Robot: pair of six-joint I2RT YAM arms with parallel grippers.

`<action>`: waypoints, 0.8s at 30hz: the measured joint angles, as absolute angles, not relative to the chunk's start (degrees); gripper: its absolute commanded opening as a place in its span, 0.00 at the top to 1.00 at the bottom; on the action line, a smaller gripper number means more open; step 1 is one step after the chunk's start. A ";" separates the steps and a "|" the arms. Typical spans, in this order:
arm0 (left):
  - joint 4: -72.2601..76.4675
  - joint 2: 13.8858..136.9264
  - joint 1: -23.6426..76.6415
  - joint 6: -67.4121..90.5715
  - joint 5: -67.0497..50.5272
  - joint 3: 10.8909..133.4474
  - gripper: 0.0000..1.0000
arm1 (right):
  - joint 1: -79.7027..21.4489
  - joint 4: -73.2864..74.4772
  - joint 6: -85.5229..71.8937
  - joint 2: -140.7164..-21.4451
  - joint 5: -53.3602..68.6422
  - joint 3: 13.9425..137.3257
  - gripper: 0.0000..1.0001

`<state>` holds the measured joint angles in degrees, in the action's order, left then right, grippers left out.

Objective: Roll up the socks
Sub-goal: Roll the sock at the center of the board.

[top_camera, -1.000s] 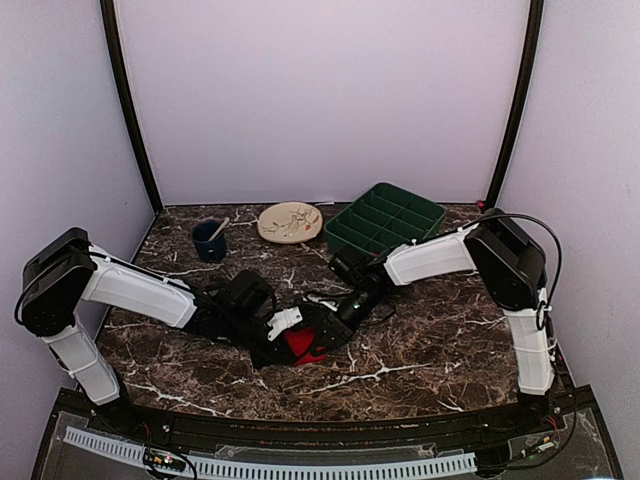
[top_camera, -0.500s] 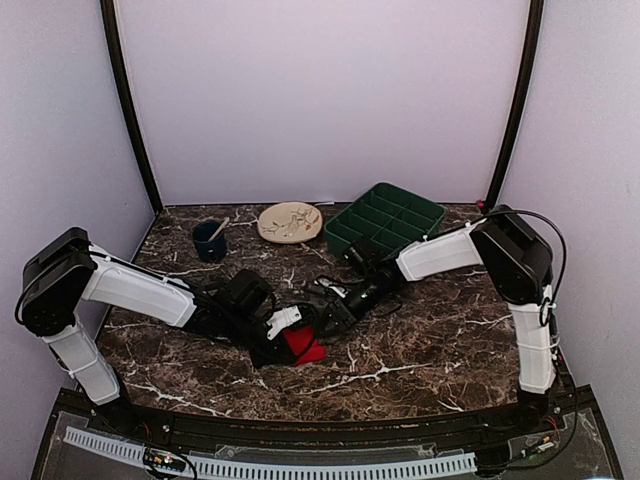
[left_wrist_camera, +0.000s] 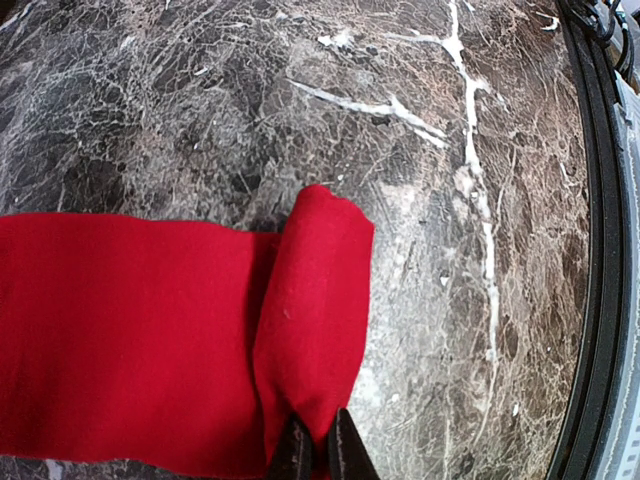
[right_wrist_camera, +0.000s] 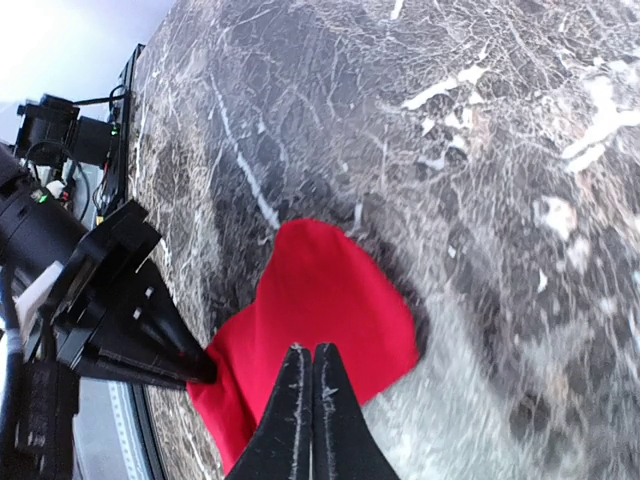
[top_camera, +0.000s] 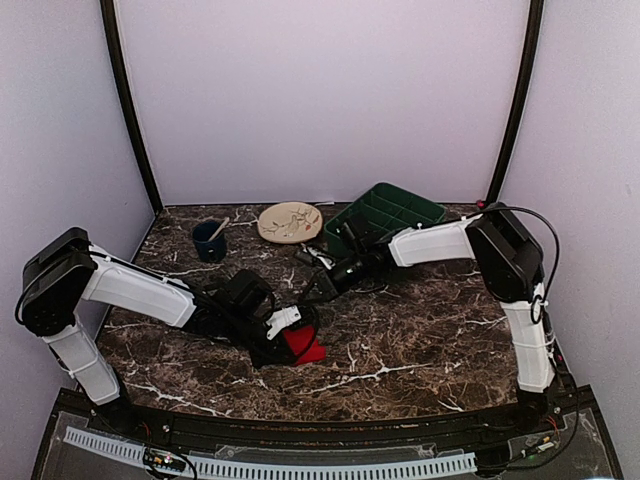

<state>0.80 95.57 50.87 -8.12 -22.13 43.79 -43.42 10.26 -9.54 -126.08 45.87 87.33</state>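
- Top view: the red socks lie on the marble table near its front edge, at the tip of the left gripper. The right gripper hangs apart from them, toward the green tray.
- Left wrist view: the left fingertips are clenched on the near side of a rolled end, one loose turn lying over the flat part. The pinch catches only the edge of the roll. I judge that a tug could pull the roll out cone-shaped, or let it slip free and spring open.
- Right wrist view: the right fingers are pressed together with nothing between them, above the cloth and not touching it. Nothing pins the flat part, so any rolling by the left arm may simply drag the whole piece over the smooth marble. Whether both socks are stacked here I cannot tell.
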 measured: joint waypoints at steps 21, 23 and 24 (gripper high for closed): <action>0.73 96.07 50.61 -8.67 -23.14 44.07 0.96 | -47.97 17.56 -8.01 -133.40 36.71 94.85 1.00; 0.71 96.09 50.48 -8.67 -23.14 44.12 0.96 | -48.21 17.67 -8.03 -133.05 35.27 94.70 1.00; 0.69 96.09 50.39 -8.67 -23.16 44.12 0.96 | -48.34 17.58 -8.08 -132.81 34.41 94.48 1.00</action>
